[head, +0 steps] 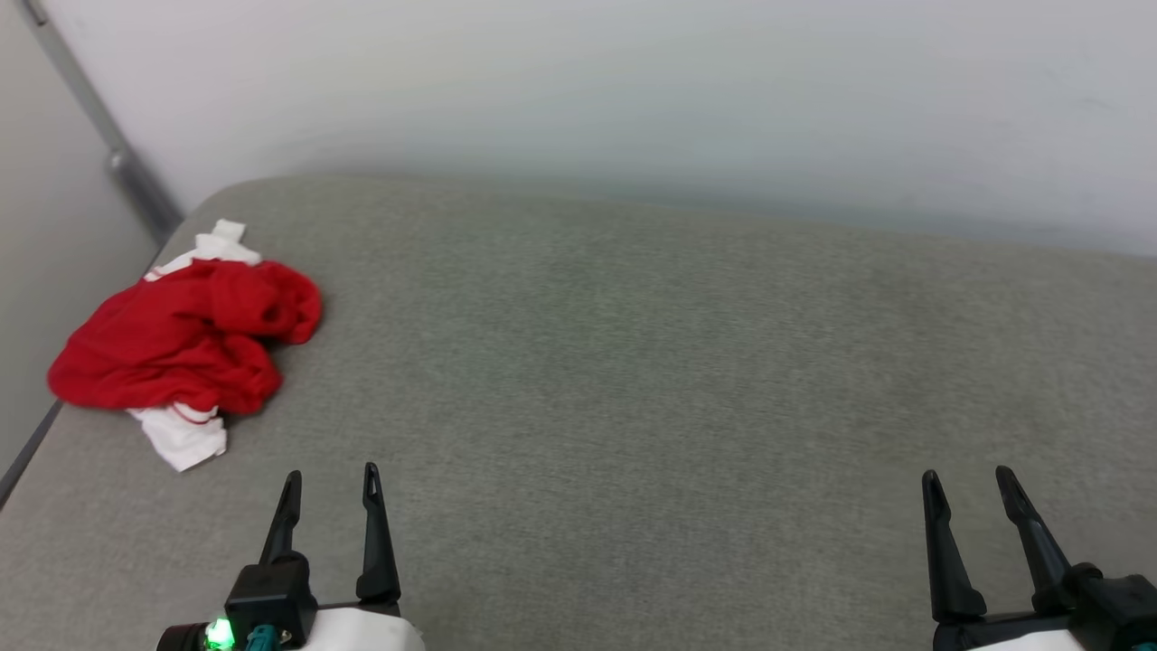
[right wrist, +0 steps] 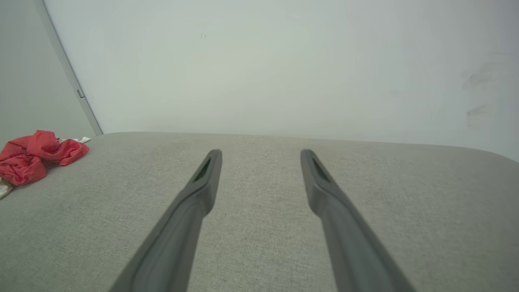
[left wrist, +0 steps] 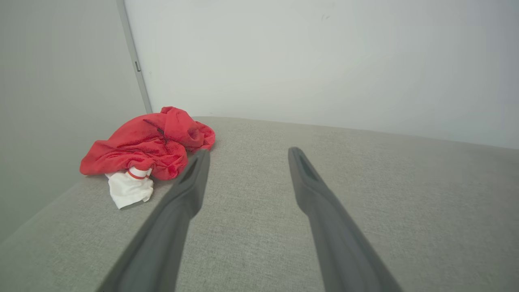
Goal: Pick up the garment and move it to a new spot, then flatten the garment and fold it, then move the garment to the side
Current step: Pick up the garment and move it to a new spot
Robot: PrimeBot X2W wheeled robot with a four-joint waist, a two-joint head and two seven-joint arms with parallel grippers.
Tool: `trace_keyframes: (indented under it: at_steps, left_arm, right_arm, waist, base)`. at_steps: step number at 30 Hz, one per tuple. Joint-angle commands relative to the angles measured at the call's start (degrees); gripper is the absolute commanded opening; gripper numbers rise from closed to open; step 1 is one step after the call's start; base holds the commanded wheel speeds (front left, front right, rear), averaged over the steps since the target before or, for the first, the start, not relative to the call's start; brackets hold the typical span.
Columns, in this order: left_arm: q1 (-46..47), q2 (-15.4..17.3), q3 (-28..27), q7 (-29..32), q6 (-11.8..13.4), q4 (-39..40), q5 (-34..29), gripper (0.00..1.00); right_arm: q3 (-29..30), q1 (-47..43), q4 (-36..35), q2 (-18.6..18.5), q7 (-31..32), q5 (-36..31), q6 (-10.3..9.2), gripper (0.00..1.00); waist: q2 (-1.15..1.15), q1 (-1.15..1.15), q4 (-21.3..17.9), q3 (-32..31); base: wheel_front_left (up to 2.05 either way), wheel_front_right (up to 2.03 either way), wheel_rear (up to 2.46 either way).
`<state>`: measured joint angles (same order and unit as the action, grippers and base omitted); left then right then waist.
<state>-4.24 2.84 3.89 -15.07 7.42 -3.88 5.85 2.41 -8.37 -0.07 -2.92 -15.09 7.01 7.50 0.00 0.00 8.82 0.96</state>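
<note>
the garment (head: 181, 348) lies crumpled in a heap at the far left corner of the grey fabric surface (head: 633, 362), close to its left edge; only plain red cloth faces the cameras, with white sleeve ends trimmed in red poking out at front and back. the left gripper (head: 332, 475) hovers near the heap's near side, its two dark fingers spread wide apart, holding and touching nothing. the right gripper (head: 967, 475) is well apart from the heap at the lower right, likewise wide apart and empty. a green light (head: 217, 635) glows on the left wrist
</note>
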Motion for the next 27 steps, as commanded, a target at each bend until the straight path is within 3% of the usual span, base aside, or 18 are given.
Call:
trace_keyframes:
  at_steps: [1, 19, 27]
  left_arm:
    - [0.7, 0.1, -0.1, -0.2, 0.2, 0.0, 0.2, 1.0]
    - [0.1, 0.1, -2.0, -0.2, 0.7, -0.5, 0.8, 1.0]
    - [-0.6, 0.1, -3.0, -0.2, 0.5, -0.3, 1.2, 1.0]
  right_arm:
    - [0.0, -0.7, -0.3, 0.1, -0.1, -0.4, -0.02, 1.0]
    - [-0.5, -1.1, -0.6, 0.1, -0.1, -1.5, -0.02, 1.0]
    - [-0.9, -1.0, -0.5, 0.1, -0.1, -1.7, -0.03, 1.0]
  waist:
    - [0.0, 0.0, 1.9, 0.2]
    - [0.0, 0.0, 15.9, -0.1]
    - [0.0, 0.0, 19.5, -0.3]
  base:
    - [0.0, 0.0, 0.0]
    - [0.0, 0.0, 0.0]
    - [0.0, 0.0, 0.0]
